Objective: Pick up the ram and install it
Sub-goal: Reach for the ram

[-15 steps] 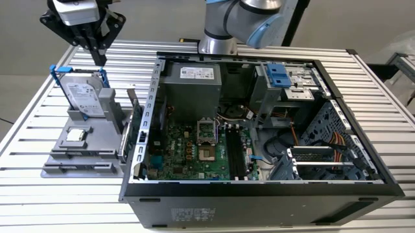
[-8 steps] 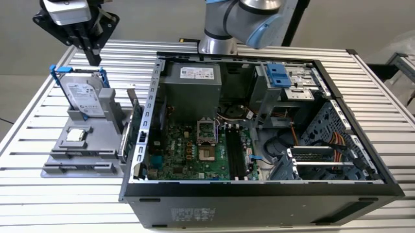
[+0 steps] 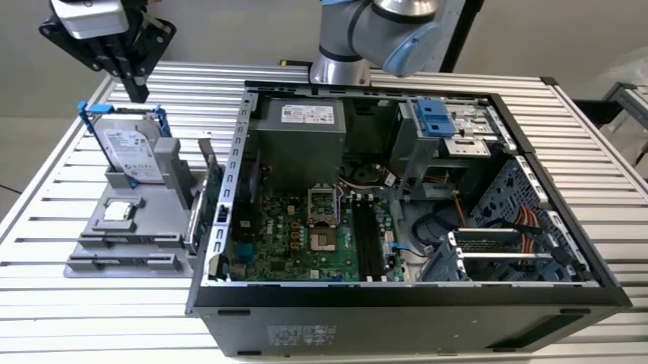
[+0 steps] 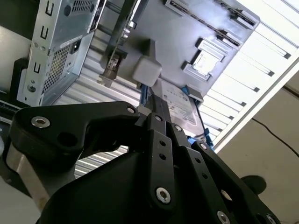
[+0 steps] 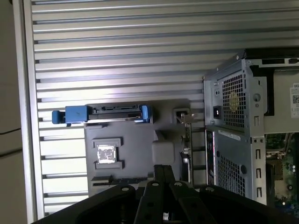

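The ram is a thin green stick standing on edge in a slot at the near end of the grey holder, in front of the processor chip. Both wrist views show it edge-on, as a narrow strip. My gripper hangs above the holder's far end, over the hard drive and apart from the ram. Its black fingers are pressed together, shut on nothing, and they point down at the holder in the first wrist view.
The holder also carries a silver hard drive in a blue frame and a small square processor chip. The open computer case lies at the exterior view's right, its motherboard and dark memory slots exposed. A slatted metal table bears everything.
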